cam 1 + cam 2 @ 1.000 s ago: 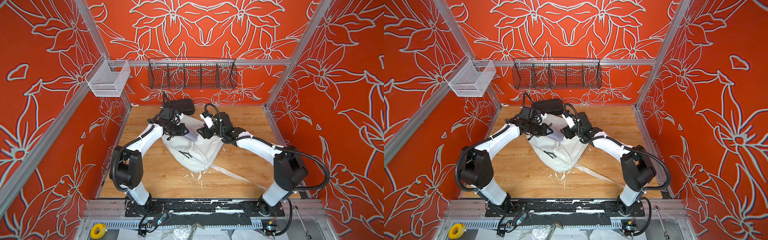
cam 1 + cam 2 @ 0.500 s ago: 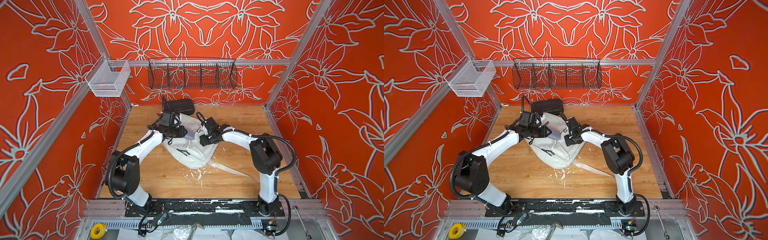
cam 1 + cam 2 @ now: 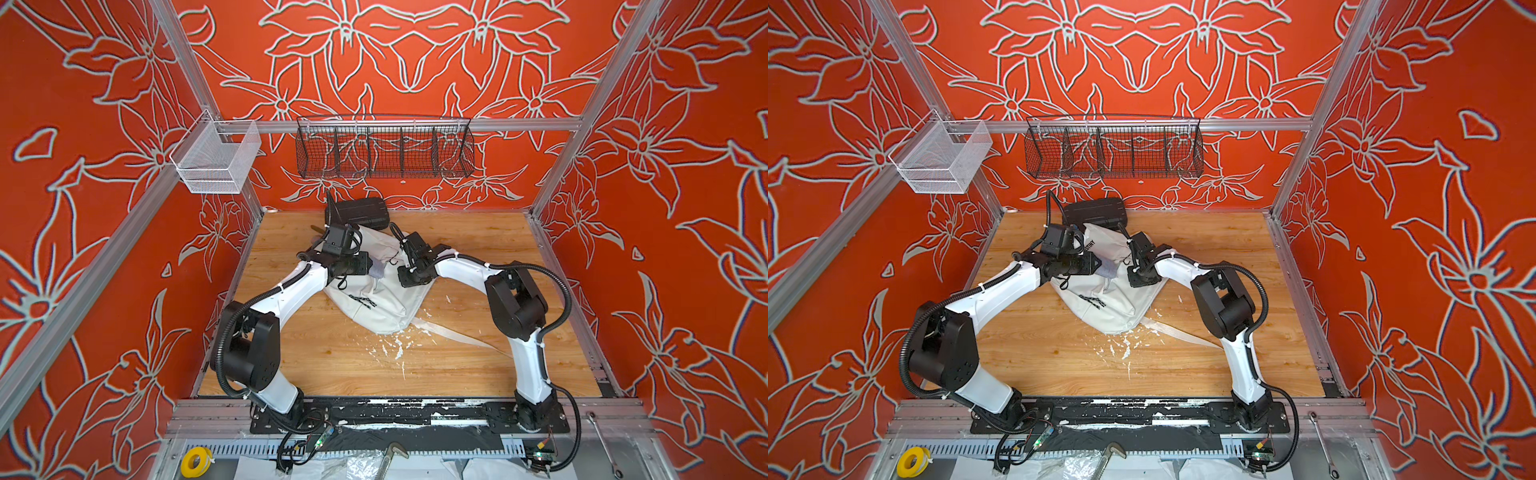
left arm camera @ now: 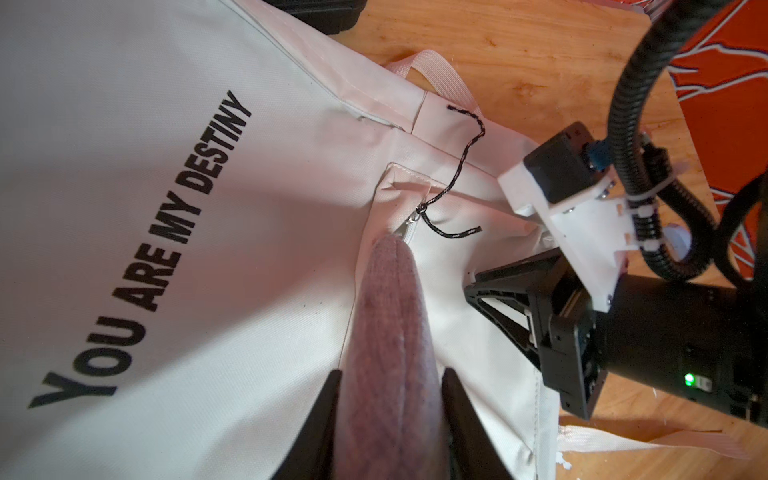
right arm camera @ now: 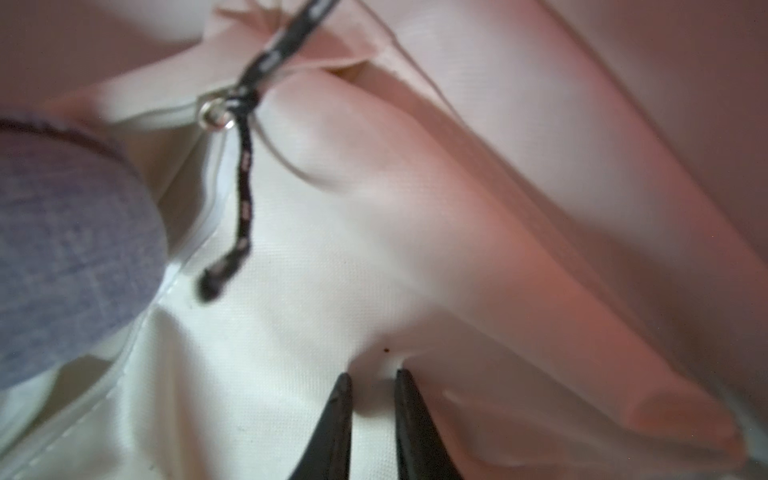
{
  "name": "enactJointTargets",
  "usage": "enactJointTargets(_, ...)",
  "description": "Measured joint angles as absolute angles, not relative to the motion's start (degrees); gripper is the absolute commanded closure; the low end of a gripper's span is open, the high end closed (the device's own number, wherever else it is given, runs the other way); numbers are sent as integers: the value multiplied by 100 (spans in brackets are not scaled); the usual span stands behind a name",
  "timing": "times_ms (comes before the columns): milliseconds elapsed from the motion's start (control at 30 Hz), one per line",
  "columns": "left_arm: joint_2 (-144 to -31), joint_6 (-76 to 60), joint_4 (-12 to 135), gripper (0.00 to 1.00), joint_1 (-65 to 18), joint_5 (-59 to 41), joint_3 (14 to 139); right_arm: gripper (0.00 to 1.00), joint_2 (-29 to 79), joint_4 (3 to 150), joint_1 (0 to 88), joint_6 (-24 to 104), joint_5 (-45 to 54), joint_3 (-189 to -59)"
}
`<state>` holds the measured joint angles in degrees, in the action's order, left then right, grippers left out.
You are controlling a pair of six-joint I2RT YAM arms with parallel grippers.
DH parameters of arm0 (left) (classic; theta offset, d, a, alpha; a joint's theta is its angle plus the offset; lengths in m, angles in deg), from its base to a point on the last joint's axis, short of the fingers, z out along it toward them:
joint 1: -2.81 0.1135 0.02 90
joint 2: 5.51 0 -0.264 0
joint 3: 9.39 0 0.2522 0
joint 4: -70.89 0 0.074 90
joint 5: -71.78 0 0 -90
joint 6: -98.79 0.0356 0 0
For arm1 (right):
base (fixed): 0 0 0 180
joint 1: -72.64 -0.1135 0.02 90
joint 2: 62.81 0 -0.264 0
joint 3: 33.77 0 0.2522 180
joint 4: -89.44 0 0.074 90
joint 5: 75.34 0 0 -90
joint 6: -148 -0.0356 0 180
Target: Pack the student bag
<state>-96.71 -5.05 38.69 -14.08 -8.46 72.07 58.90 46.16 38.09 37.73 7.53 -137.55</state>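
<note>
Ideally, the left gripper (image 4: 390, 395), clamped on the grey pouch (image 4: 386, 299), should drive it straight into the zip opening (image 4: 405, 232) while the right gripper (image 5: 372, 384), pinching fabric, lifts the bag (image 3: 382, 311), lying on the counter (image 3: 332, 357) before the case (image 3: 361, 210).

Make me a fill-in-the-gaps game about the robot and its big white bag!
The student bag says YOU ARE MY ____.
The left tool holds a soft ____ pouch at the bag's zip opening.
The right tool pinches the bag's ____ fabric.
The hard case at the back of the table is ____.
Missing words: DESTINY, grey, white, black.
</note>
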Motion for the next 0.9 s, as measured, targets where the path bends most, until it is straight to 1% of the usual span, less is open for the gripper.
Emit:
enactJointTargets(33, -9671, -492, 3875, 100, -1410, -859, 7207, 99, 5884, 4631, 3809, 3832, 724, -13735)
enactJointTargets(67, -9671, -473, 3882, 100, -1412, -874, 7207, 100, 5871, 4646, 3811, 3863, 694, -13711)
enactJointTargets(300, -9644, -385, 3937, 100, -1417, -964, 7155, 100, 5385, 4852, 3932, 4107, 314, -13086)
enactJointTargets(467, -9570, -361, 4133, 100, -1419, -1021, 6967, 100, 5263, 4773, 4002, 4086, -52, -13010)
enactJointTargets(567, -9498, -322, 4371, 100, -1419, -1018, 6783, 69, 5263, 4740, 3988, 3898, -124, -13080)
enactJointTargets(600, -9437, -300, 4476, 100, -1419, -1016, 6678, 61, 5263, 4764, 3969, 3819, -130, -13119)
enactJointTargets(733, -9131, -226, 4822, 100, -1451, -1018, 6261, 51, 5291, 4935, 3877, 3362, -60, -13279)
enactJointTargets(900, -9037, -112, 4927, 100, -1458, -1003, 6145, 48, 5575, 4989, 3776, 2776, 300, -13788)
